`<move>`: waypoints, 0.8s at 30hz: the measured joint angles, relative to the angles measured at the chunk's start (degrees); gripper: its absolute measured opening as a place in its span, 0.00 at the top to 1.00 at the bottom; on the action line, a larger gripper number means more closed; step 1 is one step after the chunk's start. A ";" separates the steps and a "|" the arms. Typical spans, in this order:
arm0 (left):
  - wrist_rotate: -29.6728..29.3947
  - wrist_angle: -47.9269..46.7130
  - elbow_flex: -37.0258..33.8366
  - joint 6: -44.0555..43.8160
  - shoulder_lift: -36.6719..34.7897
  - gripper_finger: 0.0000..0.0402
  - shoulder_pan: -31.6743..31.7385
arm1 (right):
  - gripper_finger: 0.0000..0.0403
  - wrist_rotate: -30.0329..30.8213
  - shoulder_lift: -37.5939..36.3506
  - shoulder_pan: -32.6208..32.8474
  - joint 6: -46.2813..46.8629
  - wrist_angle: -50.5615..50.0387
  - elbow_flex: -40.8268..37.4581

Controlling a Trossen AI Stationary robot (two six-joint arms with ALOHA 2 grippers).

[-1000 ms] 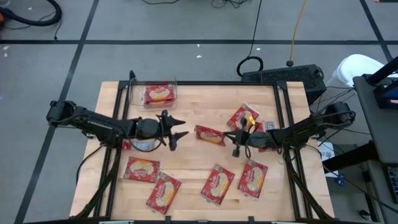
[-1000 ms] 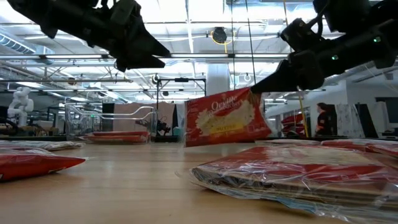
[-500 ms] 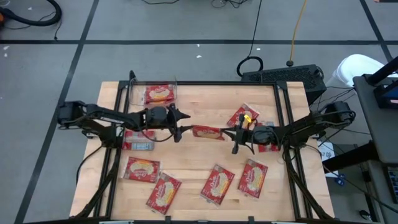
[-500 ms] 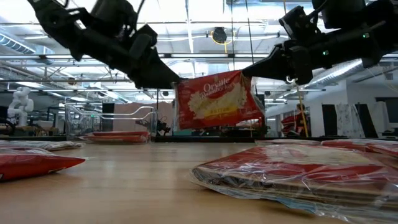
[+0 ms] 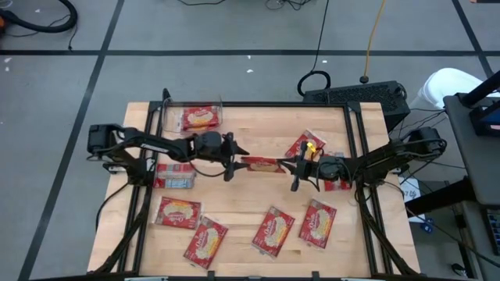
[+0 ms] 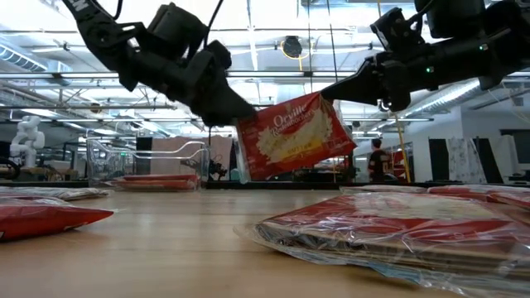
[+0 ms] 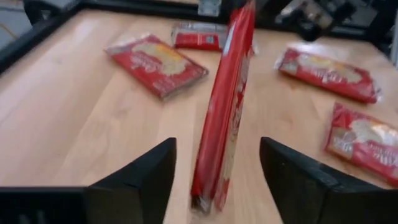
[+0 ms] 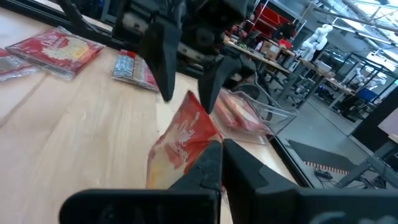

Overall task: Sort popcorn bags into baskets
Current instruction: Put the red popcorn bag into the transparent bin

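One red popcorn bag hangs in the air over the table's middle, standing on edge and tilted. My right gripper is shut on its right end. My left gripper is open. Its fingers stand on either side of the bag's left end with a gap on each side. The clear basket sits at the far left with one bag lying flat inside. My right gripper pinches the bag's upper right corner between its two fingers, coming level from the table's right. The bag is lifted clear of the table. It stands on edge, tilted, and hangs below the fingers.
Several more bags lie flat on the near half of the table. Another lies far right. One showing its grey-blue side lies under the left arm. Bare wood shows between the basket and the held bag.
My right gripper has raised the bag from just above the table to well clear of it, and the bag has tilted. My left gripper has moved toward the table's right and down. It has reached the bag's left end, and its open fingers now straddle that end.
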 joint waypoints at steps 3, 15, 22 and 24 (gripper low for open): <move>0.45 -0.13 0.00 0.05 1.64 0.52 -0.04 | 1.00 0.02 0.00 0.00 -0.01 -0.02 0.00; 0.82 -0.74 -0.02 2.45 0.97 0.95 0.81 | 0.99 0.24 -0.04 -0.31 0.90 0.00 0.04; -0.41 -16.15 1.83 4.89 -10.17 0.93 1.74 | 0.89 4.81 -0.09 -0.22 6.09 1.25 0.04; -1.88 -23.72 4.16 6.01 -13.72 0.95 1.95 | 0.85 6.70 -0.09 -0.22 6.60 1.21 0.04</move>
